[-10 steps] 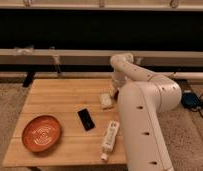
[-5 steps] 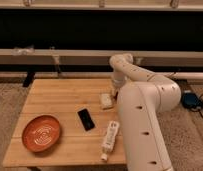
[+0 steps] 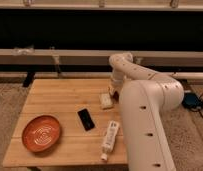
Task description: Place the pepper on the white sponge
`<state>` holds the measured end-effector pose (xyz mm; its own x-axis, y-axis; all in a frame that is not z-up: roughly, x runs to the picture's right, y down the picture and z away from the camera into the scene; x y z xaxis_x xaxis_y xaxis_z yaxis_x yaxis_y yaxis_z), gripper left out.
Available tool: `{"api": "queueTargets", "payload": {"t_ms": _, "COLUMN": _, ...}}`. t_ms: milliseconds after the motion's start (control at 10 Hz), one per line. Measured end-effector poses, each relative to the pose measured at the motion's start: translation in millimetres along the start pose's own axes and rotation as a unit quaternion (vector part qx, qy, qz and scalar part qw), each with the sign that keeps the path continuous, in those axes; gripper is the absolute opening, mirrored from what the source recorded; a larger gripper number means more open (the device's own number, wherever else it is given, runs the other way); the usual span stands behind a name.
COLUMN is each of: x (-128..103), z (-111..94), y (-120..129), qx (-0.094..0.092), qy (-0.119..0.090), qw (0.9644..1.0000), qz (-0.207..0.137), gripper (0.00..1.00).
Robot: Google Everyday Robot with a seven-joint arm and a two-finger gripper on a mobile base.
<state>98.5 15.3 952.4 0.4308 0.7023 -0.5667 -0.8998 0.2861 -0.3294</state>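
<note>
My gripper, jaws shut, hangs at the white sponge's one o'clock; contents unseen. I should centre low before releasing.

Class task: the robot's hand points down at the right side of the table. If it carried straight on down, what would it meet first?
Most likely the wooden table; the white sponge lies just to the left of the hand. Depth is uncertain.
</note>
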Motion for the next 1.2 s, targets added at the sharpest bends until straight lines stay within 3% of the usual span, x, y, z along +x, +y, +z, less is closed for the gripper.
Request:
{"api": "queueTargets", "payload": {"t_ms": 300, "x": -4, "z": -30, "y": 40, "qx": -0.014, "qy": -0.030, "qw": 0.9985, "qz": -0.044, "gripper": 0.00}}
{"api": "queueTargets", "payload": {"t_ms": 500, "x": -3, "z": -35, "y": 60, "qx": -0.024, "qy": -0.037, "qw": 0.9967, "qz": -0.069, "gripper": 0.00}}
{"api": "queueTargets", "payload": {"t_ms": 700, "x": 3, "z": -28, "y": 78, "qx": -0.035, "qy": -0.029, "qw": 0.9952, "qz": -0.086, "gripper": 0.00}}
{"api": "queueTargets", "payload": {"t_ms": 1200, "x": 6, "z": -10, "y": 75, "qx": -0.043, "qy": -0.010, "qw": 0.9956, "qz": -0.083, "gripper": 0.00}}
